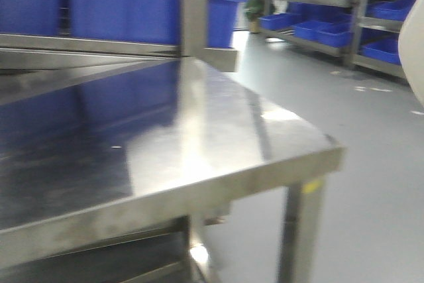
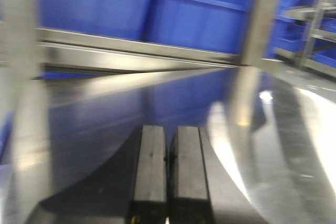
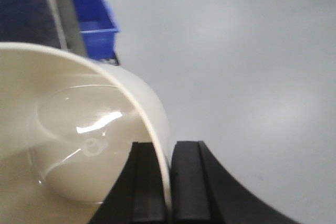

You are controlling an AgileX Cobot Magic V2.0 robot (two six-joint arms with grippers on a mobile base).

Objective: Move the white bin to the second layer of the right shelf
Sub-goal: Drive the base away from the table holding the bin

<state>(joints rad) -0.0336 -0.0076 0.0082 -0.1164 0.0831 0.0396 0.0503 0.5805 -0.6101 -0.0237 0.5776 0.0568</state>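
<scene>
Your right gripper (image 3: 169, 182) clamped on the rim of the white bin (image 3: 68, 145), one finger inside and one outside, bin held above the grey floor (image 3: 236, 51), your left gripper (image 2: 169, 177) closed with its tips together over the shiny steel table (image 2: 105, 124), blue crates (image 2: 199, 19) behind it.

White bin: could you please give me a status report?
Left end effector shut, empty, over steel table. Right end effector shut on white bin rim, bin over floor. Nothing blocking in view.
</scene>
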